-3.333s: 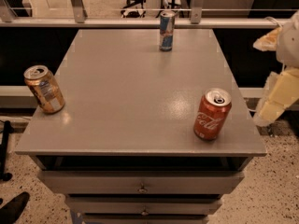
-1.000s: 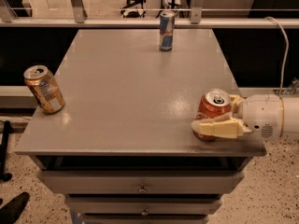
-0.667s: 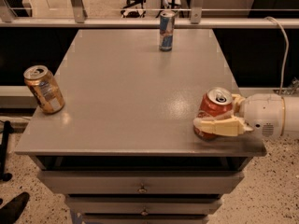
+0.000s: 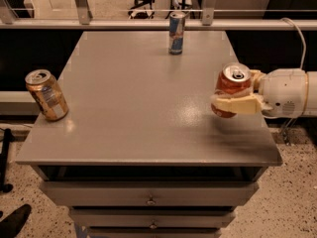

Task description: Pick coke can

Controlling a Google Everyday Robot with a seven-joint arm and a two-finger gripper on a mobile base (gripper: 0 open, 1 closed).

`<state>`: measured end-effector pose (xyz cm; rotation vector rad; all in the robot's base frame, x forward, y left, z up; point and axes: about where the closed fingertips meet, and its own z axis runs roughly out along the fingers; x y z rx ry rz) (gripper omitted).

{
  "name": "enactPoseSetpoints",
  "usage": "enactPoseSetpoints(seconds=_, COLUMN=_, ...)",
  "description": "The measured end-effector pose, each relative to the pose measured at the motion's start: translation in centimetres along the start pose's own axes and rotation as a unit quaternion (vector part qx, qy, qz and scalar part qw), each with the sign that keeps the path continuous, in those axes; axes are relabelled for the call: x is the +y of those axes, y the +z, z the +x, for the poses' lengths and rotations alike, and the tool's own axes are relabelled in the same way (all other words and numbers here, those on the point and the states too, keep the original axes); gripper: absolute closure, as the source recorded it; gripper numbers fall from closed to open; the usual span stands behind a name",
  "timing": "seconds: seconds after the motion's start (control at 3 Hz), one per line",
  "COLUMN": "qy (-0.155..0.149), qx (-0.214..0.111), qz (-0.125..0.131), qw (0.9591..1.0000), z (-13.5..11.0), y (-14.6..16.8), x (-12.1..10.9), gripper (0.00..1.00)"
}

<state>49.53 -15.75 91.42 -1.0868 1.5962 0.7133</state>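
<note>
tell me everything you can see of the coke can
The coke can is red-orange aluminium with a silver top and pull tab, and stands about upright. The gripper, reaching in from the right, has its cream jaws shut around the can's lower half. The can hangs over the right side of the grey table, apparently off its surface, with a soft shadow beneath.

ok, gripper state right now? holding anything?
Gripper: closed on the coke can, holding it upright just above the table near its right edge.
</note>
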Motion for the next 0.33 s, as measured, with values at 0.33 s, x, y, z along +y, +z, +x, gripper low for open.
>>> enactPoseSetpoints(seconds=0.33, qy=-0.009, qx=-0.001, qz=0.002, qw=1.0000, z=-0.73, y=-0.05, x=-0.53, gripper=1.00)
